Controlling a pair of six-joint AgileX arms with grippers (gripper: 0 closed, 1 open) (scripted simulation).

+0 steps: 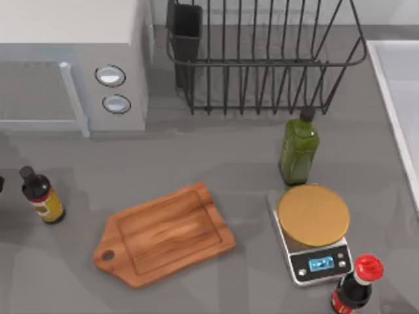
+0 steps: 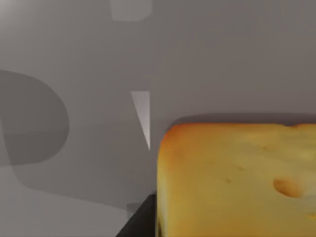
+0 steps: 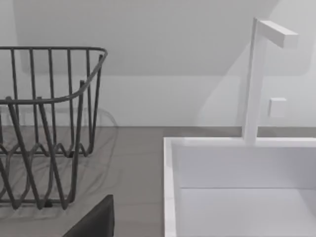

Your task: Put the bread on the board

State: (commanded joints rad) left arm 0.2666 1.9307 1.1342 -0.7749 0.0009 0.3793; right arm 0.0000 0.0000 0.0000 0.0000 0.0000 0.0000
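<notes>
The bread (image 2: 237, 180) looms right under your left wrist camera; whether the fingers grip it, you cannot tell. Close squarely on its sides, then carry it to the bare board (image 1: 163, 234)

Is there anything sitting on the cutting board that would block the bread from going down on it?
Nothing visible does. The board lies bare on the table in the top view. The bread shows close up in the left wrist view.
</notes>
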